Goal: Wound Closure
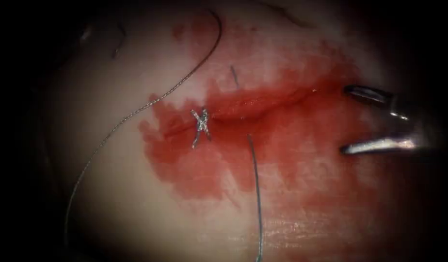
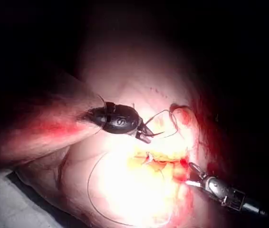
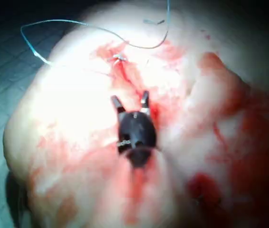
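Beside the cut [image 1: 253, 104], right tool's fingers [image 1: 379, 143] gape empty.

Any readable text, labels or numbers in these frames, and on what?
"S": a single raised mark on the left tool's dark wrist housing, in the left wrist view; it may be a letter or a figure, too blurred to settle.
No text on the right tool, whose jaws stand open and hold nothing, nor on the tissue, thread or knot.

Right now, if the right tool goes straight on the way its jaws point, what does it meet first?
Likely the cut: the right tool, jaws open and empty, points along it toward the knot. Its height above the tissue is unclear.
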{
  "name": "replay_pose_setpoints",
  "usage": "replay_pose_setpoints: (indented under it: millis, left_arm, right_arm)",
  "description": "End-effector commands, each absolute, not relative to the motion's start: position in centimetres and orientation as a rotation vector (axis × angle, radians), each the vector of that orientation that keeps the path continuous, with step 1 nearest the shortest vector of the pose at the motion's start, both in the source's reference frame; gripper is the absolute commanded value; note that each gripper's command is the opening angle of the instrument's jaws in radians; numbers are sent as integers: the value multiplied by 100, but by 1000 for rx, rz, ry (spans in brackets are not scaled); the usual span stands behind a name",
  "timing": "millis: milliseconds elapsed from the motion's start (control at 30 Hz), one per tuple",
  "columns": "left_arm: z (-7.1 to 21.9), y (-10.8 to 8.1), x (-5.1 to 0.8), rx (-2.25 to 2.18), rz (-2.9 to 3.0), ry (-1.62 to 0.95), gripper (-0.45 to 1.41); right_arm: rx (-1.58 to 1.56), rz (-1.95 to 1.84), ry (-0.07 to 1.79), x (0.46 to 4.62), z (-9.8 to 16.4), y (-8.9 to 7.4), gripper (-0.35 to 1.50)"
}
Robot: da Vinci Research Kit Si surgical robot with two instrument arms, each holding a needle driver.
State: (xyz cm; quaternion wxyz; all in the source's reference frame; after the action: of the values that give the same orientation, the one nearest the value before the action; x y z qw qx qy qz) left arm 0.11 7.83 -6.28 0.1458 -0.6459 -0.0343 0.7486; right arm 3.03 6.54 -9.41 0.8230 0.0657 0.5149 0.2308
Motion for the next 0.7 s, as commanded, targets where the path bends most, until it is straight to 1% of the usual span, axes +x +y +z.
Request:
replay_pose_setpoints:
  millis: [33,100,133,267,467,500,700]
  left_arm:
    - [-624,788,6,-1860,2151,-100,-35]
    - [-624,788,6,-1860,2151,-100,-35]
    - [-623,788,6,-1860,2151,-100,-35]
    - [-623,788,6,-1860,2151,-99,-35]
    - [-623,787,6,-1860,2151,-100,-35]
    - [-623,787,6,-1860,2151,-100,-35]
    - [-623,787,7,-1861,2151,-100,-35]
  right_arm:
    - [161,517,1088,332,-932,663,91]
    - [174,528,1089,339,-930,666,91]
    - [231,581,1114,359,-926,674,86]
    - [285,635,1133,380,-919,683,76]
    - [323,676,1125,396,-905,692,67]
    - [344,681,1115,403,-896,688,59]
    - [440,703,1104,413,-870,674,30]
